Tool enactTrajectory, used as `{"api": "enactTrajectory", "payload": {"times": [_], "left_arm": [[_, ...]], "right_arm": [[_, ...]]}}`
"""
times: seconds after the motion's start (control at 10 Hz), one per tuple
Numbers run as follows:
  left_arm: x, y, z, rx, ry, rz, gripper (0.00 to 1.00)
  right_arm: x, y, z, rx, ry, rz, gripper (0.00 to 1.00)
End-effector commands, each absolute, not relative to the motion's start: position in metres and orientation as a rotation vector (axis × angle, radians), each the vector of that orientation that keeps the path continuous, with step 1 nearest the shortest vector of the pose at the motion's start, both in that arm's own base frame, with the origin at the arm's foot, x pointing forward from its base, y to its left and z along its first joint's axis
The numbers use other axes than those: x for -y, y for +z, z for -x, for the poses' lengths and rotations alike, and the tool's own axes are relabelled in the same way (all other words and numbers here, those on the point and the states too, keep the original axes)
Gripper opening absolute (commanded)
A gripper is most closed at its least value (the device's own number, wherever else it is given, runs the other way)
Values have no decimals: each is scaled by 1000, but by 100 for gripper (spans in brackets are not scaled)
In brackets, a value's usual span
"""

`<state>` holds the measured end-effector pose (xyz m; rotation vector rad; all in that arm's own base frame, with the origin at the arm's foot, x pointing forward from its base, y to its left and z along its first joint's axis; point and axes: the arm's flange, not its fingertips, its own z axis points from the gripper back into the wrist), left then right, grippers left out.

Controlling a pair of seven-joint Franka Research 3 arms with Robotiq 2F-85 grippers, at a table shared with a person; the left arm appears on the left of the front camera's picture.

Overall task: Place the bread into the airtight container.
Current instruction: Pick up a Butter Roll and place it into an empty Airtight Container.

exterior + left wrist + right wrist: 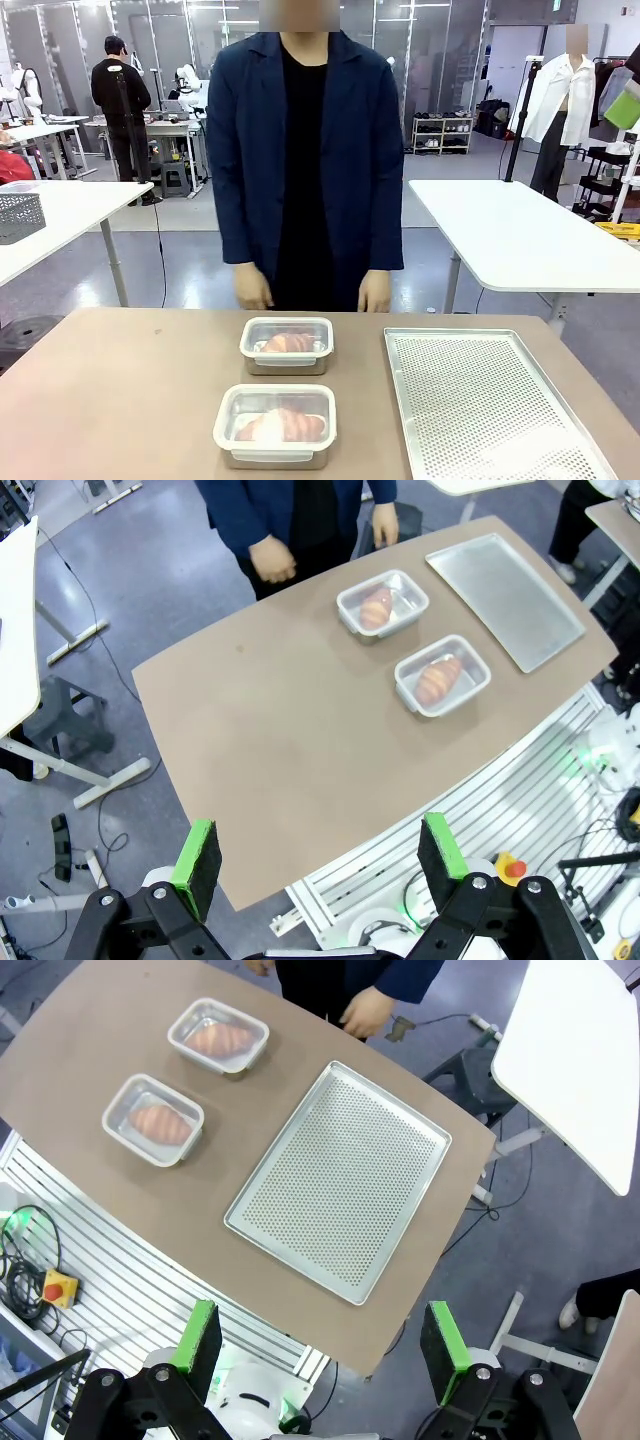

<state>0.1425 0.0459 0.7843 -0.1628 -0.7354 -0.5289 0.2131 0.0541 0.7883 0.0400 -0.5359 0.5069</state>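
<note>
Two clear airtight containers stand on the brown table, each with a croissant-like bread inside. The near container (275, 424) (442, 674) (153, 1119) holds one bread (285, 425). The far container (287, 345) (383, 604) (218, 1035) holds another bread (289, 343). My left gripper (320, 857) hangs open high above the table's near-left edge. My right gripper (322, 1343) is open too, high above the table's near-right corner. Neither holds anything.
A perforated metal tray (490, 405) (505, 598) (340, 1180) lies bare on the table's right side. A person in a dark blue jacket stands at the far edge, hands (252, 290) hanging by the table. White tables stand behind.
</note>
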Motion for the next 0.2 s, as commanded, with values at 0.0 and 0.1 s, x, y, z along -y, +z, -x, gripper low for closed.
{"api": "enactTrajectory", "payload": {"times": [0.0,0.1], "left_arm": [[-46,787,-139,732,-550,162,100],[-46,787,-139,732,-550,162,100]], "right_arm": [[-53,789,-215,547,515,-31,100],[-53,789,-215,547,515,-31,100]]}}
